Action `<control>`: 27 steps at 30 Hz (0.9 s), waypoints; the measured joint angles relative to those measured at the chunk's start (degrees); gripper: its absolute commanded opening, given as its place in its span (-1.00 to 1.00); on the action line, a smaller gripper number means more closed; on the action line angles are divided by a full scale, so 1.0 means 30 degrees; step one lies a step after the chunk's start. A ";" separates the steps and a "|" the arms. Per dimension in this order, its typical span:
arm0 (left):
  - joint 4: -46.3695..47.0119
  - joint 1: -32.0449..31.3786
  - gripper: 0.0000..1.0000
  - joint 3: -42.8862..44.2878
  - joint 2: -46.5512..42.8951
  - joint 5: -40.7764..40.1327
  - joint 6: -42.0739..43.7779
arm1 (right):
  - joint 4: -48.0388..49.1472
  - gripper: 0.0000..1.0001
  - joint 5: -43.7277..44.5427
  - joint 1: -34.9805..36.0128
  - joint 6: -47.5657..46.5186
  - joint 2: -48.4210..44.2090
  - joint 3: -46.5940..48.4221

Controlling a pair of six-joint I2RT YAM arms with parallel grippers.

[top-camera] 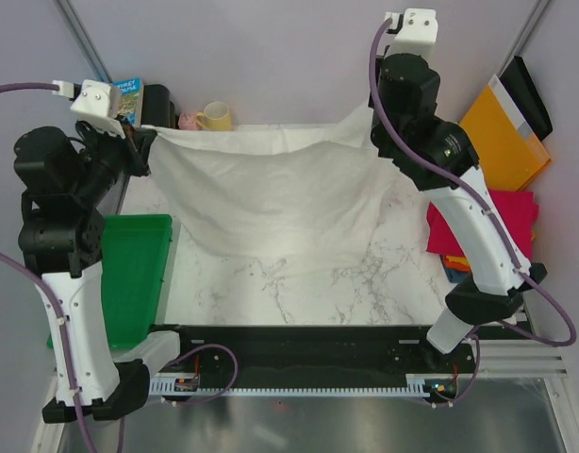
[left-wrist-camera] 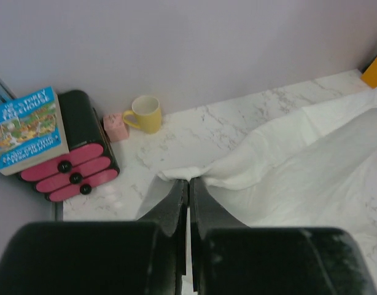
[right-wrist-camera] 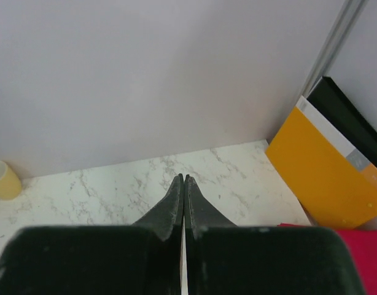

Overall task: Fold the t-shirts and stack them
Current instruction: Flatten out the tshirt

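Observation:
A large white cloth hangs stretched between my two grippers, its lower part draped on the marbled table. My left gripper is shut on its far-left corner; in the left wrist view the gripper pinches a bunched white edge of the cloth. My right gripper is shut on the far-right corner. In the right wrist view the gripper shows only a thin white sliver between its fingers. Folded t-shirts lie stacked at the right, crimson red on top, with orange and dark blue edges below.
A green bin sits at the left. At the back left stand a yellow mug, a small pink object and a book on a black box. An orange-yellow envelope and a black folder lean at the back right.

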 measured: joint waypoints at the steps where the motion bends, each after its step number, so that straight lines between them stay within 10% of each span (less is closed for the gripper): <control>1: 0.0036 0.0000 -0.97 0.0554 -0.0051 0.0036 -0.0058 | 0.0488 -1.00 0.0619 0.1137 -0.0721 -0.0313 0.0000; 7: -0.0219 0.0007 -0.97 0.2747 -0.2025 0.0233 -0.0291 | 0.4510 -1.00 0.5326 0.8021 -0.6047 -0.2652 -0.0998; 15: -0.2528 -0.0022 -0.97 0.4575 -0.5333 0.0685 -0.0248 | 2.4604 -1.00 1.0295 1.6291 -2.2600 -0.5625 -0.7956; 27: -0.7191 -0.1479 -0.97 0.6659 -0.6513 0.0219 0.0357 | 2.7809 -1.00 1.1409 1.7456 -2.3824 -0.8145 -1.0936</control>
